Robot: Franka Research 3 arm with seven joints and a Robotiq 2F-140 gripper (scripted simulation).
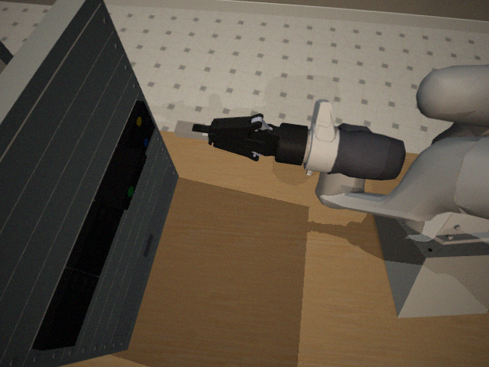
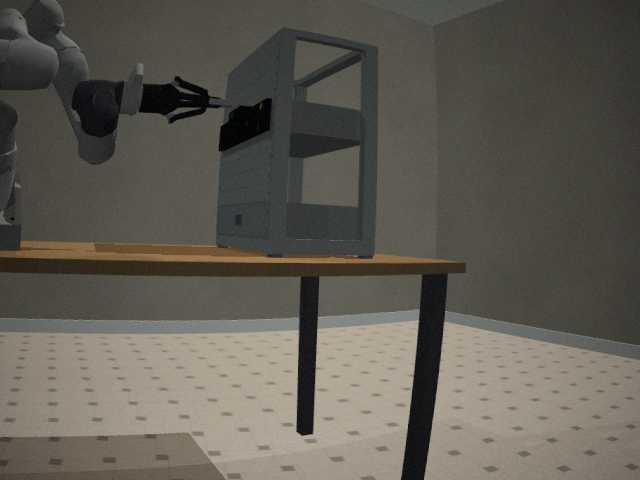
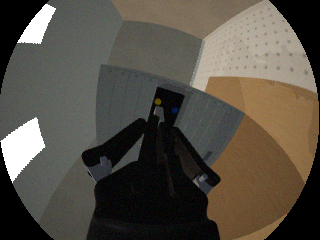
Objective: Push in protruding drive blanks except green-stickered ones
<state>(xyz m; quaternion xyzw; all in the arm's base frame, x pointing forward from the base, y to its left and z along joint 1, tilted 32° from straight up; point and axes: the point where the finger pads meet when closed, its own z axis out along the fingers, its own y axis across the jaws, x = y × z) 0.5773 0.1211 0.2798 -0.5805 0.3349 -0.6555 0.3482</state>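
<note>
The grey rack (image 1: 51, 157) (image 2: 248, 178) (image 3: 117, 102) stands upright, with a dark drive bay in its front. A yellow sticker (image 1: 138, 121) (image 2: 261, 105) (image 3: 158, 101) and a blue sticker (image 1: 146, 142) (image 2: 257, 127) (image 3: 175, 110) show at one end of the bay. A green sticker (image 1: 131, 191) (image 2: 232, 115) is on a black blank that sticks out near them. The dark bay hides how far the other blanks stand out. My gripper (image 1: 194, 127) (image 2: 227, 103) (image 3: 157, 112) is shut and empty, its tips a little in front of the bay; in the wrist view they overlap it just below the yellow sticker.
The rack stands on the wooden table (image 1: 237, 256) (image 2: 155, 268) (image 3: 270, 175), near the table's far end. The arm (image 1: 426, 170) (image 2: 67, 62) reaches in from the front side of the rack. The rack's side is an open frame with shelves.
</note>
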